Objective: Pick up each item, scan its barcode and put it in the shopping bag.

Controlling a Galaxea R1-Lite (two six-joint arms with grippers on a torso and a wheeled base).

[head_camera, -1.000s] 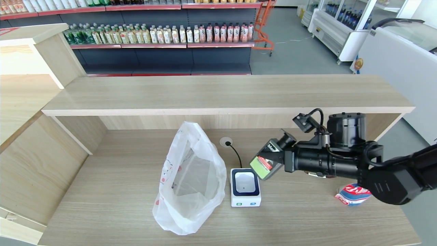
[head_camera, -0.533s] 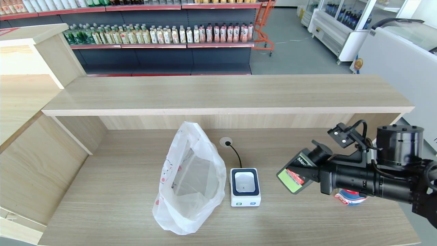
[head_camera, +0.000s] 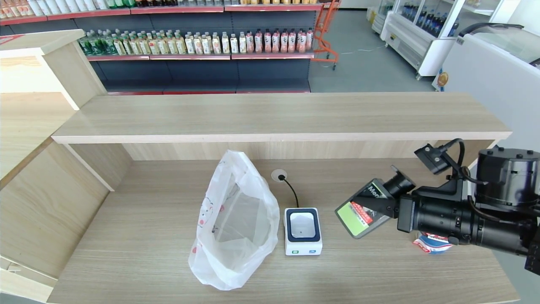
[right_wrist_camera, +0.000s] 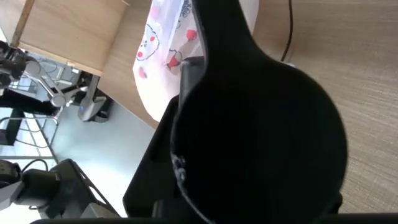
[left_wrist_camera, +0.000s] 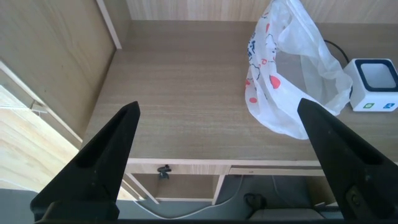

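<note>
Overall light: bright and even, falling from above.
Shadows: soft. A shaded band lies under the counter (head_camera: 147, 236) ledge behind the right jaws. The shopping bag (head_camera: 253, 190) and scanner (head_camera: 303, 249), left of those jaws, cast only faint ones.
Glare: pale sheen on the scanner window; white shine on the freezer lid (head_camera: 506, 40) far beyond the right jaws.
Bag film: translucent, with light passing through it.
Pack: the pack (head_camera: 358, 213) in the right jaws is well lit on its green face.
Wrist views: the left jaws are dark silhouettes against the lit counter; the right jaws and their load are a black, unlit mass.
Distortion: wide-angle bowing; the counter edges and shelves (head_camera: 198, 42) curve toward the borders.
</note>
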